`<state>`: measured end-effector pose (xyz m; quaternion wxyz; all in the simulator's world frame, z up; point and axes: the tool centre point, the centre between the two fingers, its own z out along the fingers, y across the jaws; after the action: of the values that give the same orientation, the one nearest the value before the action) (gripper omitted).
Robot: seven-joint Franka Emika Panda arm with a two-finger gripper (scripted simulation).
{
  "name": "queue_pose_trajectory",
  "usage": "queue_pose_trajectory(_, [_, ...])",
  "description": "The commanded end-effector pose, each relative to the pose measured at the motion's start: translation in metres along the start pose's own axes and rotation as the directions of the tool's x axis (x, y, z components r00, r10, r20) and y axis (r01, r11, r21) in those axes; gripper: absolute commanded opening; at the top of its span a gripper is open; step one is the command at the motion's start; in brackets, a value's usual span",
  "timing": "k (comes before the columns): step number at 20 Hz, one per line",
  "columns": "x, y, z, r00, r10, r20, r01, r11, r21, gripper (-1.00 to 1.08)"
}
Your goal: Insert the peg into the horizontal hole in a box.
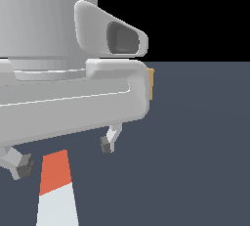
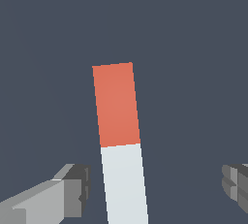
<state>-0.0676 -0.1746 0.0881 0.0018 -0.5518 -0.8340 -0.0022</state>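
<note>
Peg [image 2: 120, 143]: we find it lying flat on the dark floor [image 1: 195, 146], low and left of centre in the exterior view, orange half pointing away and white half running off the lower edge, free of any grip. Gripper [image 2: 157, 186]: released, its fingers [image 2: 72, 189] spread wide to either side of the white half without touching it, which we take as lining up for a grasp there. Box [image 1: 151, 83]: only a tan sliver shows mid-frame behind the arm [image 1: 73, 98], hole hidden.
</note>
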Motion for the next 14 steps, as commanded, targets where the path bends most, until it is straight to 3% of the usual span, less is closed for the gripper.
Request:
queue_pose_trajectory(1, [-0.013,-0.007,0.006,1.0,-0.031,0.002,0.031,1.0,0.0,1.0])
queue_pose_trajectory(14, [-0.048,-0.02,0.02,0.994,-0.106,0.005,0.106,0.994,0.002,1.0])
